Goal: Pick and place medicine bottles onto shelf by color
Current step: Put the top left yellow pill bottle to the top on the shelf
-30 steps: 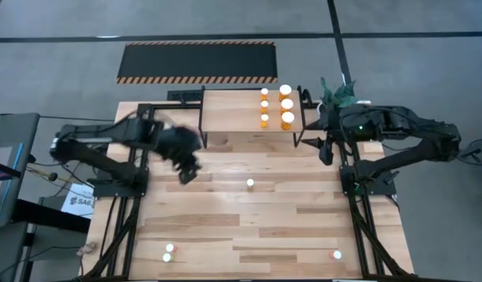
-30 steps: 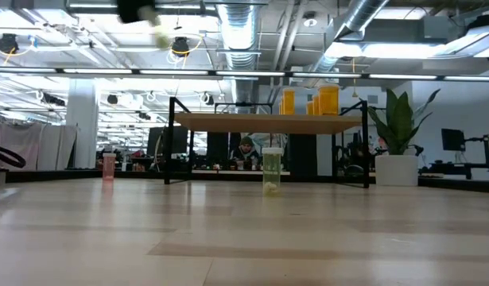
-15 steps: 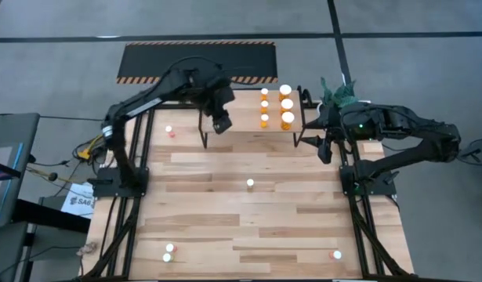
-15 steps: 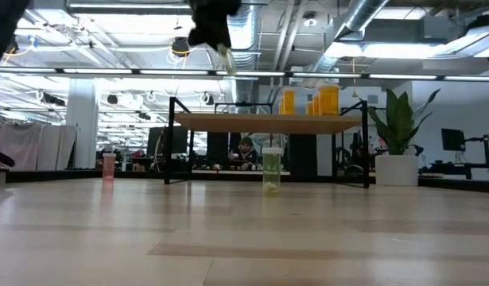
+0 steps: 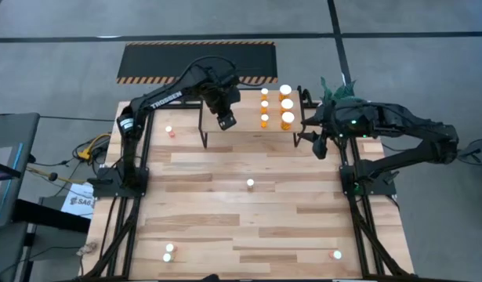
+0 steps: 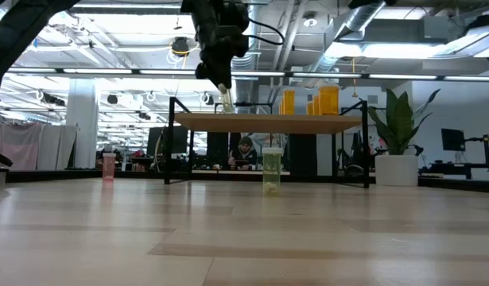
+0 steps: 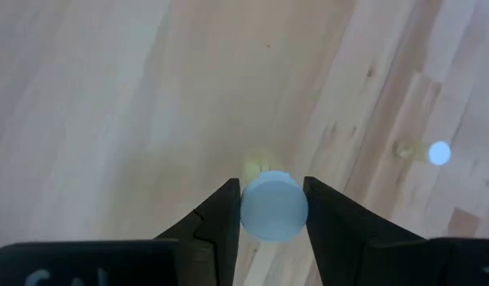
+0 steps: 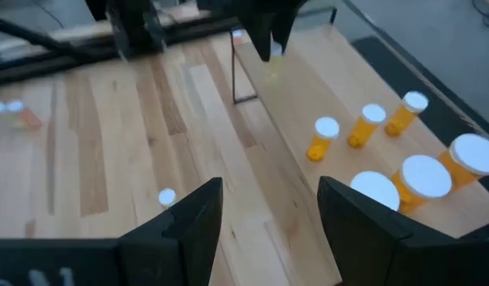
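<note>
My left gripper (image 5: 225,121) is over the left part of the light-wood shelf (image 5: 244,110), shut on a pale yellow-green bottle (image 6: 227,101) with a white cap (image 7: 273,208). Several orange bottles (image 5: 277,106) stand on the shelf's right end and also show in the low view (image 6: 320,99). A yellow-green bottle (image 5: 250,184) stands at the table's middle. A red-pink one (image 5: 169,131) stands left of the shelf. My right gripper (image 5: 319,145) is open and empty beside the shelf's right end. My left gripper pinches the bottle at its capped top (image 7: 273,208) between its two fingers (image 7: 222,218). The fingers come from above, pointing down. The bottle hangs below them, slightly tilted, its bottom (image 6: 230,110) close above the shelf board; I cannot tell whether it touches.
Two bottles (image 5: 168,252) stand at the front left and one (image 5: 335,254) at the front right of the table. A potted plant (image 5: 338,92) stands at the far right. A black mat with striped edges (image 5: 197,63) lies on the floor beyond the table.
My left gripper has swung from the table's left part toward the far edge and over the shelf, carrying the yellow-green bottle. It has then gone down toward the shelf board, staying shut on the bottle.
</note>
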Available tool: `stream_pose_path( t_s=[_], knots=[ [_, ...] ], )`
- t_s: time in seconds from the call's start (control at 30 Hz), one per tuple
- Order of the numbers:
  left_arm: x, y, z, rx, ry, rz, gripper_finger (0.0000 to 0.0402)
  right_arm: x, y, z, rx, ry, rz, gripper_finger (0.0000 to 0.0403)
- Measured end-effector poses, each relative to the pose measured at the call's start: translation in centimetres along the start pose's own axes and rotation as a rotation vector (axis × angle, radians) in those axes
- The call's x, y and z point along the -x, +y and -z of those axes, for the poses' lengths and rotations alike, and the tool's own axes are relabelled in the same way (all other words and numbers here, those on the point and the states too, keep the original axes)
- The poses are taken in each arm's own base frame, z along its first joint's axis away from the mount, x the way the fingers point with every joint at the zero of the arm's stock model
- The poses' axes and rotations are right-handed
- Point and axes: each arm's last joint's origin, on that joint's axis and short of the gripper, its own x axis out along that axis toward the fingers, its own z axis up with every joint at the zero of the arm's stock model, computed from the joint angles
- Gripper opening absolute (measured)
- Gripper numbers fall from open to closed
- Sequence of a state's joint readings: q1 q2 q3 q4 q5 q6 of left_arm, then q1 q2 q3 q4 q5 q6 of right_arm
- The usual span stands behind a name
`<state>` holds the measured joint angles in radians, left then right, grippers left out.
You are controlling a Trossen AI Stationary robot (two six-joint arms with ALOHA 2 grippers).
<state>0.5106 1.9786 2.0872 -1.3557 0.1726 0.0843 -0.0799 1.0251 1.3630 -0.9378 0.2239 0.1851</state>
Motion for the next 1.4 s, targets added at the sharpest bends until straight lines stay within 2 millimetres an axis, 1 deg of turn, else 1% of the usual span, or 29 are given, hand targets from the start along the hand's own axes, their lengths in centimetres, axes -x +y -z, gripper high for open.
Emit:
stream_pose_path(
  t_s=[0.27, 0.43, 0.53, 0.73, 0.83, 0.9, 0.97, 1.03, 1.13, 1.23, 1.33, 1.4],
  knots=[
    [0.0, 0.0, 0.0, -0.011, -0.001, 0.003, 0.011, -1.5, 0.2, -0.1, 0.023, 0.044, 0.001, 0.0228],
    [0.0, 0.0, -0.1, -0.021, -0.005, 0.001, 0.0117, -1.5, 0.3, -0.2, 0.022, 0.038, -0.003, 0.0228],
    [0.0, 0.0, -0.1, -0.023, -0.014, 0.0, 0.014, -1.4, 0.3, -0.2, 0.021, 0.037, -0.003, 0.0228],
    [0.0, 0.0, -0.4, -0.027, -0.037, -0.004, 0.0199, -1.4, 0.3, -0.2, 0.02, 0.037, -0.004, 0.0228],
    [0.3, 0.0, -0.5, -0.03, -0.055, -0.006, 0.0219, -1.4, 0.3, -0.2, 0.012, 0.035, -0.004, 0.0228],
    [1.3, -0.1, -0.5, -0.031, -0.087, -0.01, 0.0228, -1.4, 0.3, -0.3, 0.009, 0.019, -0.007, 0.0228],
    [3.0, -0.3, -0.4, -0.037, -0.135, -0.014, 0.0231, -1.5, 0.4, -0.7, 0.001, -0.016, -0.013, 0.0228],
    [4.7, -0.7, 0.0, -0.047, -0.181, -0.02, 0.0232, -1.7, 0.5, -1.2, -0.001, -0.058, -0.02, 0.0228],
    [7.1, -1.1, 1.1, -0.054, -0.227, -0.029, 0.0232, -2.6, 0.9, -2.4, 0.021, -0.15, -0.031, 0.0228],
    [9.6, -1.5, 2.5, -0.065, -0.261, -0.06, 0.0232, -4.4, 0.9, -3.6, 0.044, -0.214, -0.039, 0.0229],
    [11.5, -1.9, 4.3, -0.073, -0.297, -0.082, 0.0232, -7.2, 0.7, -4.5, 0.06, -0.225, -0.091, 0.0233],
    [12.2, -2.1, 5.7, -0.07, -0.309, -0.092, 0.0232, -9.2, 0.4, -5.1, 0.063, -0.204, -0.134, 0.0241]
  ],
)
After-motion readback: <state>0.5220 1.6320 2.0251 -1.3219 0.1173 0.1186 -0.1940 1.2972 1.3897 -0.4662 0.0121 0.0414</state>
